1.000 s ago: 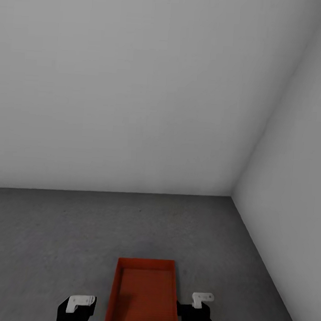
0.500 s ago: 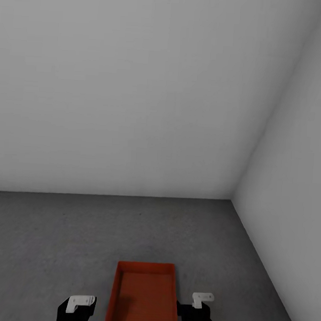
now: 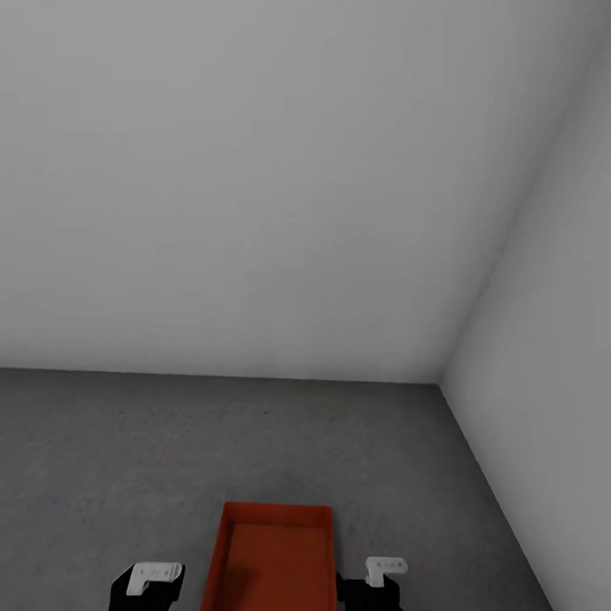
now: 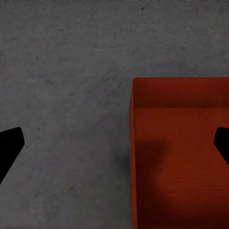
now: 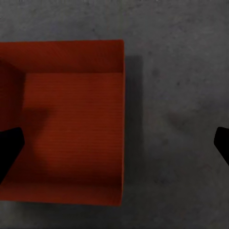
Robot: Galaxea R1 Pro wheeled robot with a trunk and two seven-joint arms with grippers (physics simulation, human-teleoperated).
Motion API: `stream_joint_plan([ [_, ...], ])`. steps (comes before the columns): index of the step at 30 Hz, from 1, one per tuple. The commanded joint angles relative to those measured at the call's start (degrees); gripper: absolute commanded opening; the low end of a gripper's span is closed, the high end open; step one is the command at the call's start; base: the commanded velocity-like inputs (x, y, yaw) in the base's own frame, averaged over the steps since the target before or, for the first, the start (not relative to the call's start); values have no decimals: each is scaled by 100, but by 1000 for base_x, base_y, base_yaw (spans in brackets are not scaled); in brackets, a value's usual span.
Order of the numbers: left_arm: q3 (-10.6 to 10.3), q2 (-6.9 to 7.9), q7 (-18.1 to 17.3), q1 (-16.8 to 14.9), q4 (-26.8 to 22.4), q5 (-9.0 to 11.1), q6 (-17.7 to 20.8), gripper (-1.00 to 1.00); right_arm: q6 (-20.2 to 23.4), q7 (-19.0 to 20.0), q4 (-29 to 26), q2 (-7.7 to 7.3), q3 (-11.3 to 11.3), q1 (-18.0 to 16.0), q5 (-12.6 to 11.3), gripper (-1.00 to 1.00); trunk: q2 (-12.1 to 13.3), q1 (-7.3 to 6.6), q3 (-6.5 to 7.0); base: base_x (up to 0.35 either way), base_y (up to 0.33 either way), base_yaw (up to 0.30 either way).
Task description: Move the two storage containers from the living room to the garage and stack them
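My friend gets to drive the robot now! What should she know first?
Left pincer: open, holding nothing, straddling the container's side wall from above.
Right pincer: open, holding nothing, straddling the opposite wall.
One orange-red storage container sits between the arms on the dark grey floor, near the corner of the pale grey walls; it appears to be resting there.
Done: it looks like one container is placed in the garage.
Left: put the second container on top of this one.
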Motion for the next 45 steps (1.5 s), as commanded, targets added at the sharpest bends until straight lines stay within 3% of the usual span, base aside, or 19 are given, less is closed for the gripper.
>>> stream_joint_plan([
  [1, 13, -2, -6, -3, 4, 4, -18, 100, -18, -9, 6, 0, 11, -4, 4, 100, -3, 0, -4, 0, 0, 0],
  [45, 57, -258, -42, -3, 338, 7, -18, 100, -27, -27, 69, 1, -33, 57, -48, 100, -3, 0, -2, 0, 0, 0],
])
